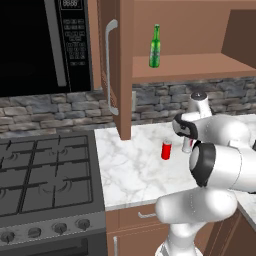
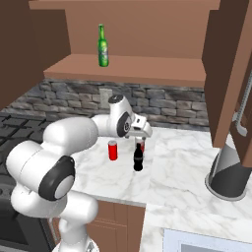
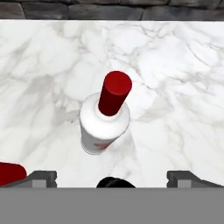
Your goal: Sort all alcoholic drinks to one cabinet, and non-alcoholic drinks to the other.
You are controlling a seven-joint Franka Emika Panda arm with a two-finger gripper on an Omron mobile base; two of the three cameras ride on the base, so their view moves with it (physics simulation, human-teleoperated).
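Observation:
A white bottle [image 3: 104, 127] with a red cap stands upright on the marble counter, ahead of my open gripper [image 3: 113, 178]; the fingers [image 3: 42, 177] sit wide apart and touch nothing. From the right base camera this bottle [image 2: 142, 144] is half hidden behind the black cola bottle [image 2: 139, 158]. The red can [image 2: 113, 150] stands just left of them, and the can [image 1: 166, 149] also shows left of my hand. The green bottle [image 1: 155, 46] stands on the open cabinet's shelf [image 1: 200, 65].
The left cabinet door [image 1: 119, 70] hangs open over the counter's left end, and the right cabinet door [image 2: 230, 74] is open too. A gas stove [image 1: 45, 175] lies to the left. A grey cone-shaped object [image 2: 227, 172] stands at the right, and a sink [image 2: 206, 242] is near the front.

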